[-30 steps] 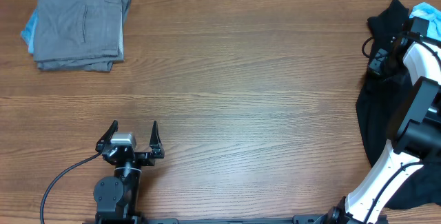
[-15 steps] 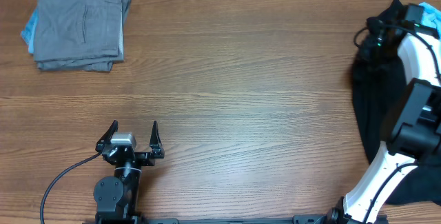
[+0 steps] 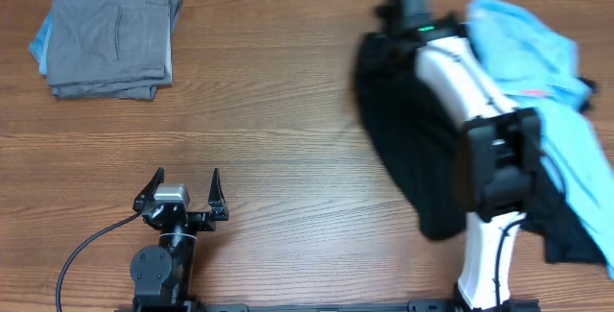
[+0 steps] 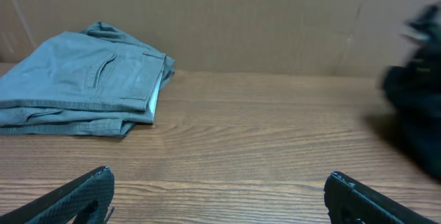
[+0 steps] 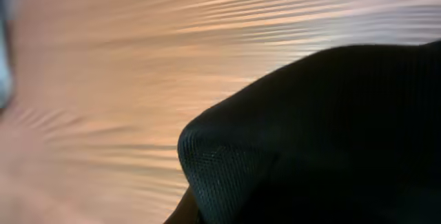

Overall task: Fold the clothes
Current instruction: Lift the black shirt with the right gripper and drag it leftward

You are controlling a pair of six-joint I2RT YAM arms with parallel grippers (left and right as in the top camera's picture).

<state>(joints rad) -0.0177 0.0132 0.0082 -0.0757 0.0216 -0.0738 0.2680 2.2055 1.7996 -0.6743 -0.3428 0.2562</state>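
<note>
overhead: top-down | left wrist: low, toward grey stack (image 4: 83, 79) | right wrist: against black cloth (image 5: 331, 141)

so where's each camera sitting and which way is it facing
overhead: above the table, looking straight down; left claw, right arm show
left wrist: low over the table, facing back wall and grey pile; own fingertips at bottom
right wrist: close on black garment; no fingers clear
shared: grey pile, in overhead and left wrist

black fabric (image 5: 331, 134), blurred wooden table (image 5: 172, 31)
</note>
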